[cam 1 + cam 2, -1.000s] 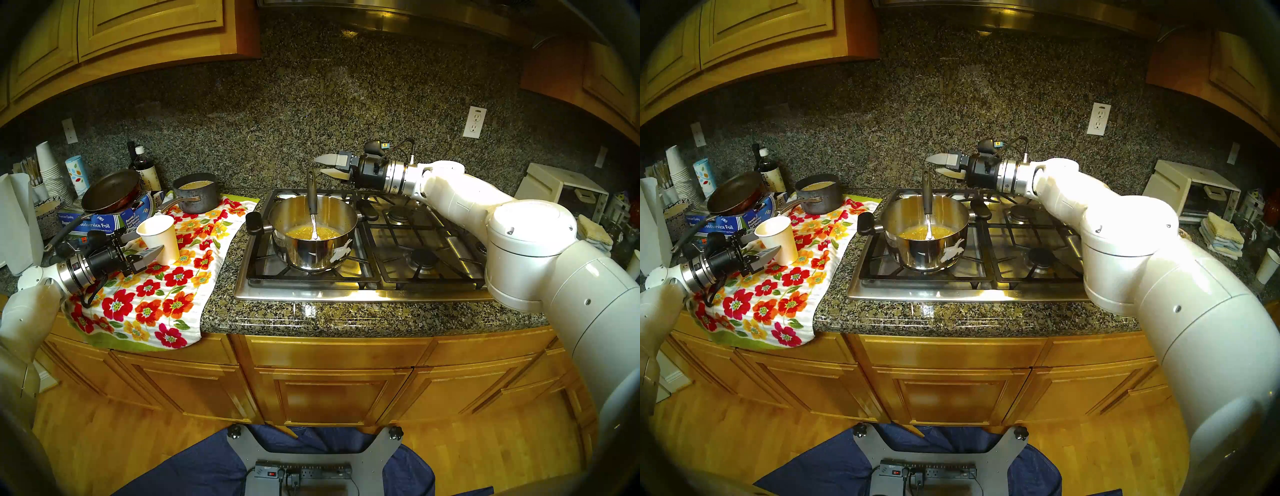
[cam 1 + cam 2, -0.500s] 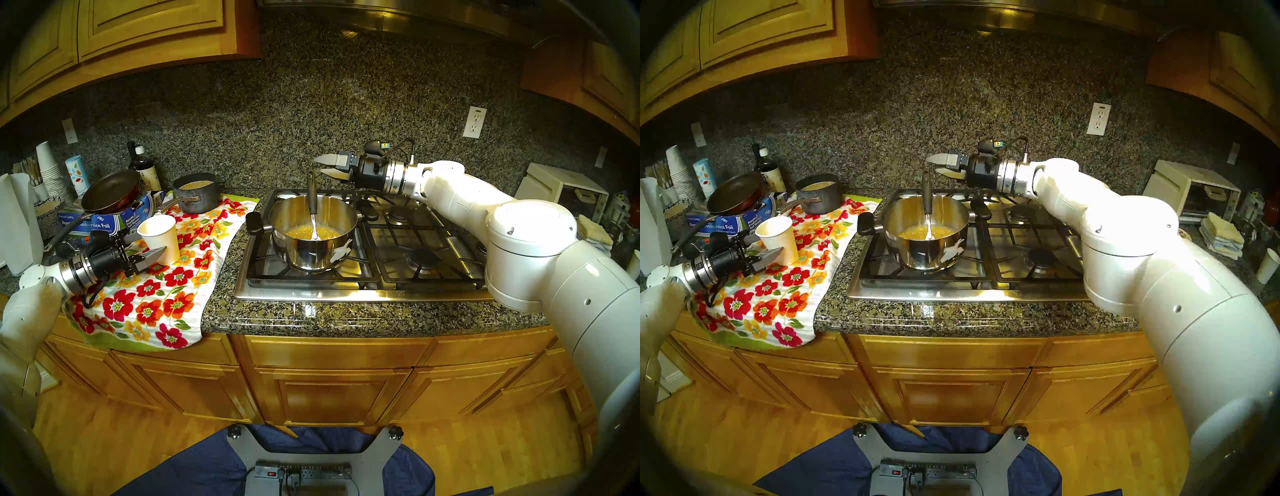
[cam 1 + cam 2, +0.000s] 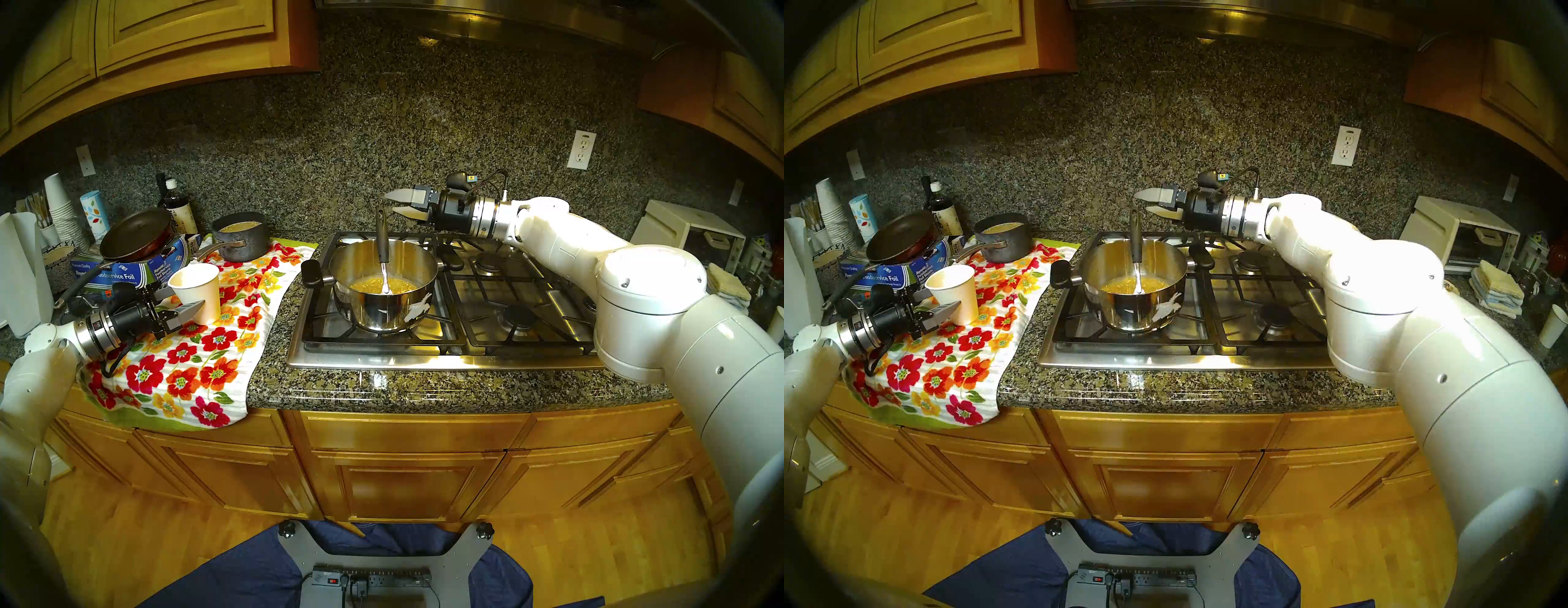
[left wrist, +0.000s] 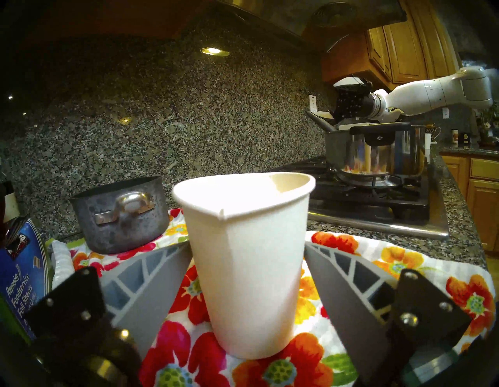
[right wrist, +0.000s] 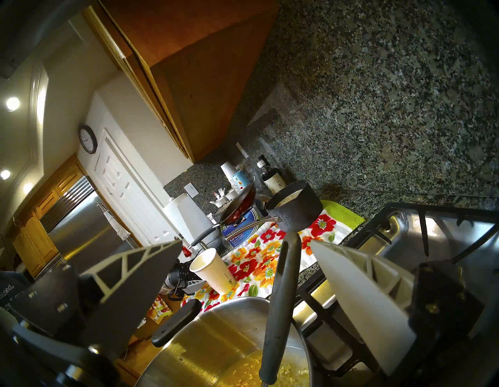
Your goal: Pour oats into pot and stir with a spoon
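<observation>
Pot [image 3: 384, 293] on near-left burner, oats [image 3: 373, 284] in bottom, spoon [image 3: 383, 250] leaning on far rim. Right gripper [image 3: 392, 203] spread, just above-right of handle tip, clear air around. Left gripper [image 3: 180, 302] closed on paper cup [image 3: 196, 293] on floral towel [image 3: 203, 361], touching both sides per left wrist view. Dark saucepan [image 3: 242, 237] behind cup.

Steel pot [image 3: 384, 293] on the burner holds golden oats [image 3: 382, 285]; black-handled spoon [image 3: 383, 250] leans inside.
</observation>
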`<state>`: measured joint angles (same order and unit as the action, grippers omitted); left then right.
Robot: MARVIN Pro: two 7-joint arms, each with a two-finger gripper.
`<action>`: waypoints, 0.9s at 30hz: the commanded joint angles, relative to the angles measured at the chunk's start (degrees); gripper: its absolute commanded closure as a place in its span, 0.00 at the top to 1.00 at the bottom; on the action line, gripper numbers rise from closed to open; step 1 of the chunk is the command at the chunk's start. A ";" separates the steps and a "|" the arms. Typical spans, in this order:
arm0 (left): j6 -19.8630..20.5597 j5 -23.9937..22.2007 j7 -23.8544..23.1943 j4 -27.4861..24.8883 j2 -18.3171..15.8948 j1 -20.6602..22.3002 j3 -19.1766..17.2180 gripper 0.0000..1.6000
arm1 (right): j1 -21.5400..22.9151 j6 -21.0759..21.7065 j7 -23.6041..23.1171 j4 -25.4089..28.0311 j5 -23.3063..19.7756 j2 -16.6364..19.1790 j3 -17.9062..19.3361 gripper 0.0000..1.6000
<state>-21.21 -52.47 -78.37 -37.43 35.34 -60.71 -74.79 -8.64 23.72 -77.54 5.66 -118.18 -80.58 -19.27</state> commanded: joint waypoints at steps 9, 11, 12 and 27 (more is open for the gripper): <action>-0.13 -1.27 0.25 -10.21 -3.08 -1.54 -1.90 0.76 | 2.30 -0.04 -0.17 0.07 -0.44 0.05 0.57 1.00; -0.10 -1.43 0.62 -11.63 -3.44 -2.17 -2.14 0.76 | 2.30 -0.04 -0.17 0.07 -0.44 0.05 0.57 1.00; -0.10 -1.43 0.62 -11.63 -3.44 -2.17 -2.14 0.76 | 2.30 -0.04 -0.17 0.07 -0.44 0.05 0.57 1.00; 2.24 -2.01 5.41 -22.95 -6.21 -6.04 -4.75 0.77 | 2.29 -0.05 -0.17 0.07 -0.43 0.05 0.57 1.00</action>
<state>-20.14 -53.07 -75.48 -55.21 31.45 -66.96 -77.10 -8.64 23.71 -77.55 5.66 -118.15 -80.58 -19.27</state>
